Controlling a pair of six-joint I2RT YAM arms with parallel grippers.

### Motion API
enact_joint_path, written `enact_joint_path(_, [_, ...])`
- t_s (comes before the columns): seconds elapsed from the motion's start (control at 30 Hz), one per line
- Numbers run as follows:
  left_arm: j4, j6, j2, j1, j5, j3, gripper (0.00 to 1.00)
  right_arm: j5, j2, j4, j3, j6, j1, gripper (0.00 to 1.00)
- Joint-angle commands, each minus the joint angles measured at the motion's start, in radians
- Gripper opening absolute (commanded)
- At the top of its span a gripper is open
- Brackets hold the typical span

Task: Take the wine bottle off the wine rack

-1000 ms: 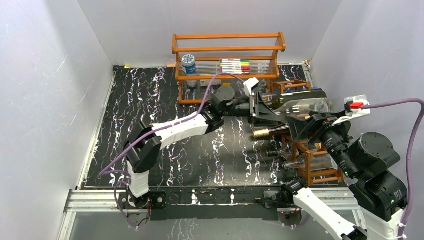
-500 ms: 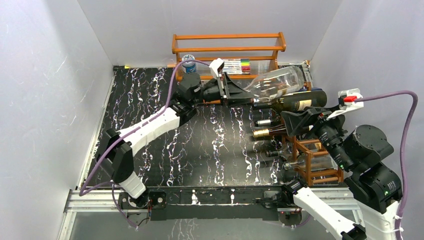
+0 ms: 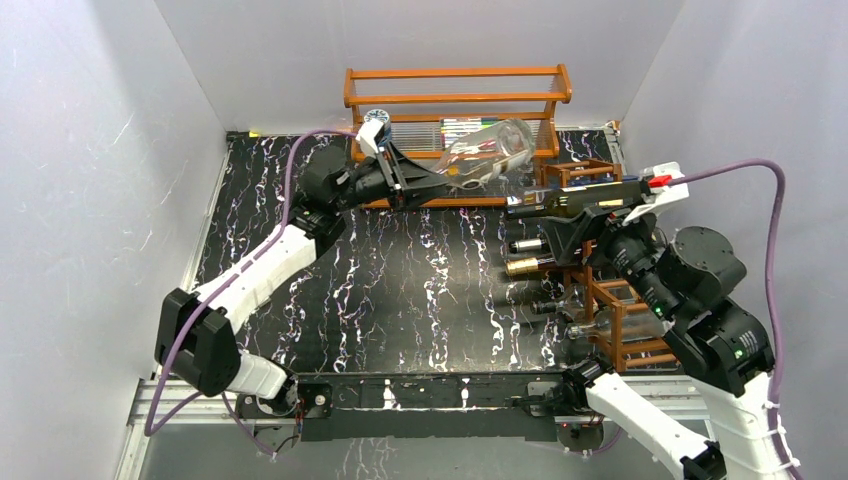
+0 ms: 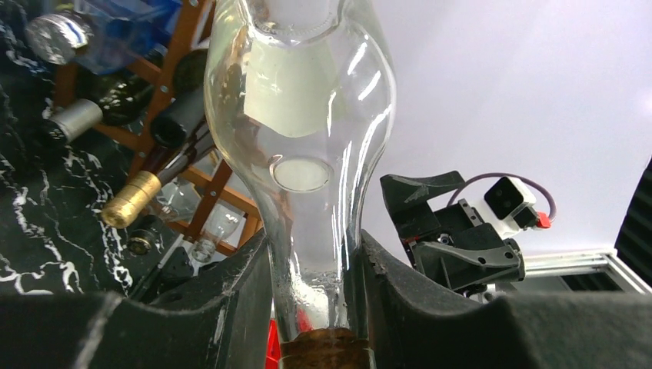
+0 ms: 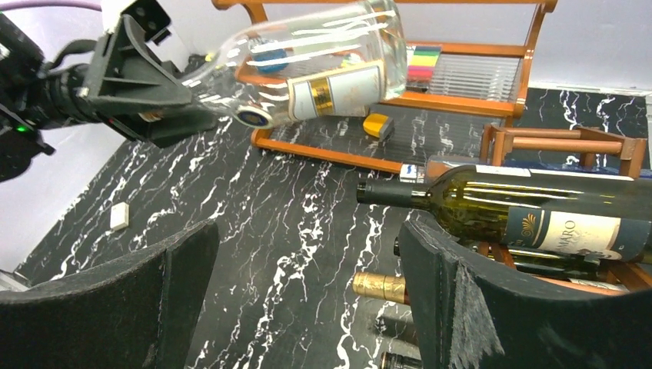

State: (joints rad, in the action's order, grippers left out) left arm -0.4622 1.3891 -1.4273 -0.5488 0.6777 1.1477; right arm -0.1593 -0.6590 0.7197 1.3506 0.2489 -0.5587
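The fingers [image 4: 238,300] of the left gripper [image 4: 311,261] are closed tight on the neck of the clear wine bottle [image 3: 487,150], which is held in the air by the orange shelf [image 3: 455,72], away from the wine rack [image 3: 610,300]. The right gripper [image 5: 307,257] is held wide open near a green bottle [image 3: 580,203]. The lifting seems done; a soft set-down is likely needed next. A moment ago, the clear bottle was held nearer the rack.

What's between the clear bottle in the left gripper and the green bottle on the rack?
The right wrist view shows the orange shelf's bottom rail and a small yellow block between the clear bottle, held by the left gripper, and the green bottle.
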Motion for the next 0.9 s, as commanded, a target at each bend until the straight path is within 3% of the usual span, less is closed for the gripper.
enact_joint_path(0.0, [-0.213,0.004,0.164,0.05,0.031,-0.005,0.0,0.018,-0.02,-0.087,-0.034,-0.028,-0.006,0.98])
enact_joint_path(0.67, [0.037,-0.11,0.462,0.129,0.034,-0.442,0.0,0.072,-0.065,-0.174,-0.154,-0.01,-0.006,0.98])
enact_joint_path(0.87, [0.213,-0.183,0.563,0.133,0.021,-0.562,0.0,0.085,-0.06,-0.192,-0.21,0.017,-0.006,0.98])
